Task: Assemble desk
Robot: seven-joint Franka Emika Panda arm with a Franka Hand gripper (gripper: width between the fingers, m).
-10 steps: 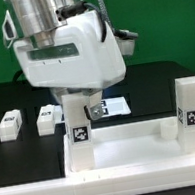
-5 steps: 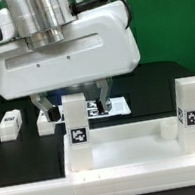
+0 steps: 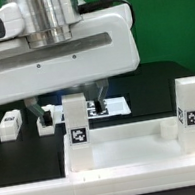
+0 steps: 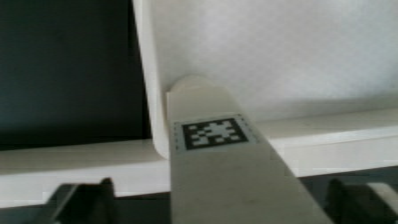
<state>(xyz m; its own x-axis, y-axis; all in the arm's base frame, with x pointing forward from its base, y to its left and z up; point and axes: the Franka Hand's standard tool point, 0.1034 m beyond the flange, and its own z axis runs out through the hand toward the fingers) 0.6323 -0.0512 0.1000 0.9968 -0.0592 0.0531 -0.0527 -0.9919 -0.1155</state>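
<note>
claw [image 3: 70, 108]: we see it wide open, either side of leg, gripping nothing
leg [image 3: 77, 119]: upright in tabletop [image 3: 123, 144] corner

I see my arm's wrist pointing straight down, the gripper [image 3: 71, 109] hanging with its two fingers [image 3: 38, 112] spread wide.

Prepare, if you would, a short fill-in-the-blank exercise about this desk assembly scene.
1. The gripper straddles an upright leg with its jaws ___.
2. The tabletop carries ___ upright legs.
3. Two loose legs lie on the ___ table.
Missing words: open; two; black.
</note>
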